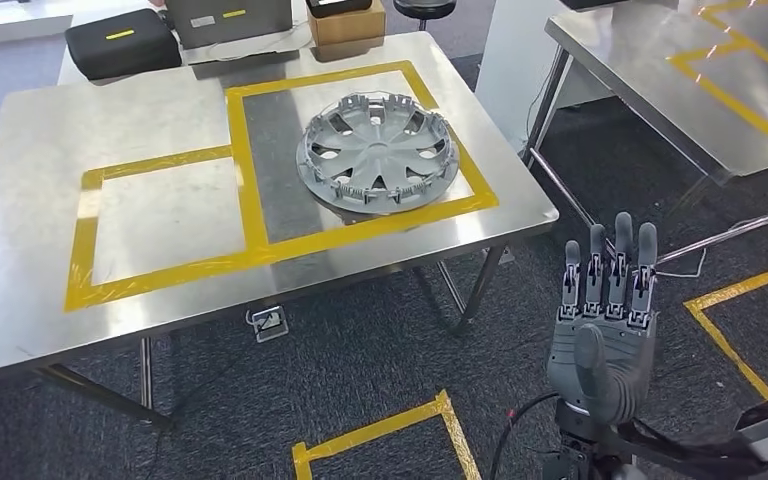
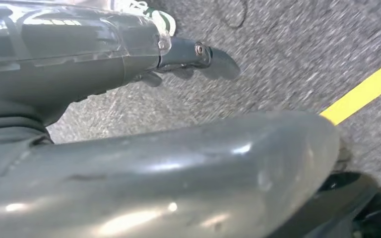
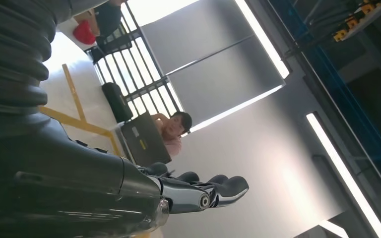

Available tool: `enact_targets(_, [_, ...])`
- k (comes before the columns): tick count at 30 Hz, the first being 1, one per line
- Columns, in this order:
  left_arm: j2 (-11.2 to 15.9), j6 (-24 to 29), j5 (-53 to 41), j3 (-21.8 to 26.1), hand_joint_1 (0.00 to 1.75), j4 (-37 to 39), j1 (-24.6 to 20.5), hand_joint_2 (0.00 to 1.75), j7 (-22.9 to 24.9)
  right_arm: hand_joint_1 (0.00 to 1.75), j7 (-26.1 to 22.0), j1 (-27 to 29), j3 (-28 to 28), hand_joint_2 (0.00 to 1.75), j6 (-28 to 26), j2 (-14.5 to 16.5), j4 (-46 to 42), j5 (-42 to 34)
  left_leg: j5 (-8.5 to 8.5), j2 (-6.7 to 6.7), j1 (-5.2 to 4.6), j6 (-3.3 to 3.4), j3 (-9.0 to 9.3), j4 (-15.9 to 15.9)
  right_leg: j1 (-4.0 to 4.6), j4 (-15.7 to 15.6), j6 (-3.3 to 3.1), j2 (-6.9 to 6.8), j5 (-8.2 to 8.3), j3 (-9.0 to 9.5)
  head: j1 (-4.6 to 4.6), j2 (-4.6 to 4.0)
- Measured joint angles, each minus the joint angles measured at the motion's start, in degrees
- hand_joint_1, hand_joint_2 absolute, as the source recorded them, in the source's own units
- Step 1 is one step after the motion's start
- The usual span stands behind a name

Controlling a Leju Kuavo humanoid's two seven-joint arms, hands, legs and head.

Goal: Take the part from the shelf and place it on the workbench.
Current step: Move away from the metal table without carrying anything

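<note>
1. So, the workbench (image 1: 160, 300) is a bare stainless-steel table on slim metal legs, standing on dark grey carpet (image 1: 340, 390); yellow tape marks two rectangles on its top, a smaller one toward nine o'clock and a larger one toward twelve.
2. The part, one grey plastic wheel cover (image 1: 377, 150) with spokes and spring clips around its rim, lies flat inside the larger taped rectangle (image 1: 250, 180), at about eleven o'clock from the raised hand and well apart from it.
3. The right hand (image 1: 605, 320) is up over the floor at about four o'clock from the bench, palm flat, fingers straight and together, thumb across the palm, holding nothing; the right wrist view shows the same outstretched fingers (image 3: 218, 187) against ceiling lights.
4. The left hand (image 2: 198, 54) hangs above the carpet beside a strip of yellow floor tape (image 2: 367, 89); its fingers look extended with nothing in them.
5. At the far edge of the bench sit one black padded case (image 1: 120, 42) with a yellow mark, one grey box (image 1: 230, 20) with a yellow label too small to read, and one cardboard box (image 1: 345, 25).
6. A second steel table (image 1: 660, 90), also taped in yellow, stands at two o'clock.
7. More yellow tape lines the carpet at six o'clock (image 1: 390, 430) and four o'clock (image 1: 725, 330).
</note>
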Motion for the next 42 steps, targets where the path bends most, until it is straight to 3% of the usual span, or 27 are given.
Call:
enact_targets(1, [0.0, -0.1, 0.0, -0.1, 0.0, 0.0, 0.0, 0.0, -0.1, 0.0, 0.0, 0.1, -0.1, 1.75, -0.2, 0.0, 0.0, 0.1, -2.6, 0.0, 0.1, -0.24, -0.61, 3.5, -0.01, 0.1, -0.03, -0.05, 0.69, -1.02, -0.34, 0.0])
enact_targets(2, [0.0, -0.2, 0.0, -0.2, 0.0, 0.0, 0.0, 0.0, -0.1, 0.0, 0.1, 0.1, -0.3, 1.75, -0.4, 0.0, 0.0, 0.2, -3.84, 0.01, 0.21, -0.51, -0.88, 6.6, -0.03, 0.4, 0.05, -0.09, 1.36, -2.1, -0.56, 0.0])
enact_targets(3, [0.0, -0.3, 0.0, -0.2, 0.0, 0.0, 0.0, 0.0, -0.1, 0.0, 0.3, 0.2, -0.5, 1.75, -0.6, 0.0, 0.0, 0.3, -3.54, 0.02, 0.31, -0.78, -0.57, 8.6, -0.06, 0.7, 0.16, -0.14, 2.02, -3.24, -0.71, 0.0])
enact_targets(4, [0.0, -0.4, -0.1, -0.2, 0.0, 0.0, 0.0, 0.0, -0.1, 0.0, 0.6, 0.2, -0.7, 1.75, -0.7, 0.0, 0.0, 0.5, -2.04, 0.04, 0.42, -1.04, 0.49, 9.0, -0.13, 1.1, 0.35, -0.17, 2.61, -4.46, -0.83, 0.0])
enact_targets(6, [0.0, -0.5, -0.1, -0.2, 0.0, 0.0, 0.0, 0.0, -0.1, 0.0, 1.3, 0.2, -0.9, 1.75, -1.1, 0.0, 0.0, 0.9, 0.77, 0.11, 0.75, -1.49, 5.22, 4.3, -0.34, 2.5, 0.89, -0.17, 3.44, -6.8, -0.94, 0.0])
enact_targets(8, [-0.2, -0.5, -0.2, -0.2, 0.0, 0.0, -0.1, 0.0, -0.1, 0.0, 1.9, 0.2, -0.9, 1.75, -1.4, -0.1, -0.1, 1.3, -0.35, 0.05, 0.82, -1.3, 10.51, -3.2, -0.35, 4.2, 1.51, -0.13, 3.89, -8.55, -1.14, 0.0])
enact_targets(10, [-0.3, -0.6, -0.3, -0.2, 0.0, -0.1, -0.2, 0.0, -0.1, 0.0, 2.2, 0.2, -1.0, 1.75, -1.6, -0.1, -0.3, 1.7, -1.94, -0.09, 0.59, -0.28, 12.31, -6.6, -0.3, 5.0, 2.0, -0.11, 4.55, -9.29, -1.07, 0.0])
enact_targets(12, [-0.4, -0.6, -0.4, -0.3, 0.0, -0.1, -0.1, 0.0, 0.0, 0.0, 2.4, 0.3, -0.9, 1.75, -1.8, -0.3, -0.4, 2.1, -1.25, -0.05, 0.57, 0.96, 11.53, -6.7, -0.48, 5.2, 2.63, 0.02, 4.62, -9.7, -0.8, 0.0])
enact_targets(13, [-0.4, -0.7, -0.4, -0.4, 0.0, -0.1, -0.1, 0.0, 0.0, 0.0, 2.5, 0.4, -1.0, 1.75, -2.1, -0.4, -0.5, 2.3, -0.64, -0.02, 0.6, 1.49, 10.97, -6.7, -0.61, 5.8, 3.06, 0.1, 3.37, -9.99, -0.65, 0.0])
enact_targets(16, [-0.6, -0.7, -0.4, -0.6, 0.0, -0.1, -0.2, 0.0, 0.0, 0.0, 3.0, 0.6, -0.9, 1.75, -2.9, -0.6, -0.6, 3.0, 1.32, 0.0, 0.58, 2.36, 8.82, -6.7, -1.09, 13.8, 4.24, 0.2, -4.83, -11.22, 0.01, 0.0])
enact_targets(17, [-0.6, -0.8, -0.4, -0.7, 0.0, 0.0, -0.2, 0.0, 0.1, 0.0, 3.1, 0.7, -0.9, 1.75, -3.3, -0.6, -0.6, 3.1, 1.95, -0.01, 0.54, 2.4, 8.03, -6.6, -1.19, 17.1, 4.4, 0.21, -6.67, -11.4, 0.2, 0.0])
enact_targets(18, [-0.5, -0.8, -0.3, -0.7, 0.0, 0.0, -0.2, 0.0, 0.2, 0.0, 3.2, 0.8, -0.9, 1.75, -3.6, -0.6, -0.6, 3.2, 2.59, -0.02, 0.51, 2.37, 7.2, -6.6, -1.23, 19.2, 4.42, 0.21, -7.13, -11.12, 0.36, 0.0])
enact_targets(19, [-0.5, -0.9, -0.2, -0.7, 0.0, 0.0, -0.2, 0.0, 0.3, 0.0, 3.3, 1.0, -1.0, 1.75, -3.9, -0.6, -0.6, 3.3, 3.21, -0.01, 0.46, 2.3, 6.38, -6.6, -1.21, 19.6, 4.29, 0.23, -6.27, -10.18, 0.51, 0.0])
enact_targets(20, [-0.5, -0.9, -0.2, -0.8, 0.0, 0.0, -0.2, 0.0, 0.3, 0.0, 3.3, 1.1, -1.0, 1.75, -4.1, -0.6, -0.6, 3.3, 3.81, -0.01, 0.39, 2.2, 5.61, -6.6, -1.17, 18.0, 4.01, 0.26, -4.7, -8.41, 0.67, 0.0])
enact_targets(22, [-0.6, -0.9, -0.1, -1.0, 0.0, 0.0, -0.2, 0.0, 0.3, 0.0, 3.3, 1.2, -1.0, 1.75, -4.4, -0.6, -0.8, 3.3, 4.84, 0.01, 0.21, 1.94, 4.44, -6.5, -0.93, 10.2, 2.97, 0.43, -2.34, -2.95, 0.83, 0.0])
enact_targets(24, [-0.7, -1.0, -0.1, -1.1, 0.0, -0.1, -0.2, 0.0, 0.3, 0.0, 3.3, 1.2, -1.1, 1.75, -4.5, -0.7, -1.2, 3.3, 5.9, 0.06, 0.25, 1.36, 3.71, -6.6, -0.57, 3.1, 2.07, 0.59, -2.49, 1.11, 0.76, 0.0])
enact_targets(25, [-0.8, -1.0, -0.1, -1.1, 0.0, -0.1, -0.2, 0.0, 0.4, 0.0, 3.3, 1.2, -1.1, 1.75, -4.5, -0.7, -1.4, 3.3, 6.48, 0.1, 0.36, 0.94, 3.41, -6.8, -0.36, 1.6, 1.81, 0.62, -2.75, 1.7, 0.75, 0.0])
enact_targets(27, [-0.9, -1.0, -0.1, -1.2, 0.0, -0.1, -0.1, 0.0, 0.4, 0.0, 3.3, 1.3, -1.3, 1.75, -4.6, -0.8, -1.5, 3.3, 7.09, 0.15, 0.62, 0.18, 2.94, -7.2, -0.24, 0.4, 1.44, 0.47, -1.71, 1.47, 0.87, 0.0])
enact_targets(28, [-0.9, -1.1, -0.1, -1.2, 0.0, -0.1, 0.0, 0.0, 0.5, 0.0, 3.3, 1.3, -1.3, 1.75, -4.7, -0.9, -1.5, 3.3, 6.2, 0.14, 0.63, -0.02, 2.61, -6.7, -0.29, -0.1, 1.19, 0.34, -0.99, 1.25, 0.84, -0.01])
enact_targets(30, [-0.9, -1.2, 0.1, -1.2, 0.0, -0.1, 0.0, 0.0, 0.3, 0.0, 3.3, 1.4, -1.3, 1.75, -5.2, -0.9, -1.5, 3.3, 1.59, 0.08, 0.6, -0.28, 1.23, -2.5, -0.49, -0.6, 0.79, 0.04, 0.18, 0.41, 0.39, -0.01])
enact_targets(32, [-0.9, -1.2, 0.4, -1.3, 0.0, -0.1, 0.1, 0.0, 0.1, 0.0, 3.4, 1.9, -1.4, 1.75, -6.0, -0.9, -1.5, 3.5, -3.1, 0.01, 0.6, -0.62, -0.54, 4.9, -0.47, 0.1, 0.61, -0.11, 0.84, -1.12, -0.11, -0.01])
enact_targets(33, [-0.9, -1.2, 0.4, -1.3, 0.0, -0.1, 0.1, 0.0, 0.0, 0.0, 3.5, 2.2, -1.4, 1.75, -6.4, -1.0, -1.5, 3.6, -3.89, 0.02, 0.61, -0.81, -0.8, 7.6, -0.47, 0.6, 0.65, -0.18, 1.1, -1.99, -0.27, -0.01])
enact_targets(34, [-0.9, -1.2, 0.5, -1.3, 0.0, -0.1, 0.1, 0.0, -0.1, 0.0, 3.7, 2.5, -1.4, 1.75, -6.9, -1.1, -1.5, 3.7, -3.37, 0.04, 0.63, -0.97, -0.19, 8.5, -0.51, 1.2, 0.72, -0.22, 1.31, -2.94, -0.47, 0.0])
enact_targets(36, [-0.9, -1.3, 0.5, -1.3, 0.0, -0.1, 0.1, 0.0, -0.1, 0.0, 4.1, 2.9, -1.5, 1.75, -7.6, -1.2, -1.5, 4.1, -0.52, 0.12, 0.72, -1.18, 3.72, 4.5, -0.7, 2.8, 0.97, -0.21, 1.6, -4.81, -0.89, 0.0])
enact_targets(38, [-1.0, -1.3, 0.5, -1.3, 0.0, -0.1, 0.0, 0.0, -0.2, 0.0, 4.4, 3.2, -1.8, 1.75, -8.5, -1.3, -1.5, 4.8, 0.29, 0.13, 0.7, -1.08, 8.2, -2.0, -0.69, 4.4, 1.42, -0.14, 1.72, -6.49, -1.33, 0.0])
enact_targets(40, [-1.1, -1.4, 0.5, -1.3, 0.0, -0.1, 0.0, 0.0, -0.2, 0.0, 4.9, 3.4, -2.2, 1.75, -9.8, -1.6, -1.6, 6.3, -0.5, 0.02, 0.53, -0.7, 9.65, -5.0, -0.62, 5.3, 2.1, -0.09, 2.14, -7.47, -1.5, 0.0])
enact_targets(42, [-1.2, -1.3, 0.5, -1.4, 0.0, 0.0, 0.1, 0.0, -0.2, 0.0, 5.4, 3.5, -2.3, 1.75, -11.1, -1.9, -1.6, 7.9, -0.21, -0.02, 0.62, 0.03, 9.19, -5.3, -0.66, 5.6, 2.83, -0.01, 2.48, -7.86, -1.53, 0.0])
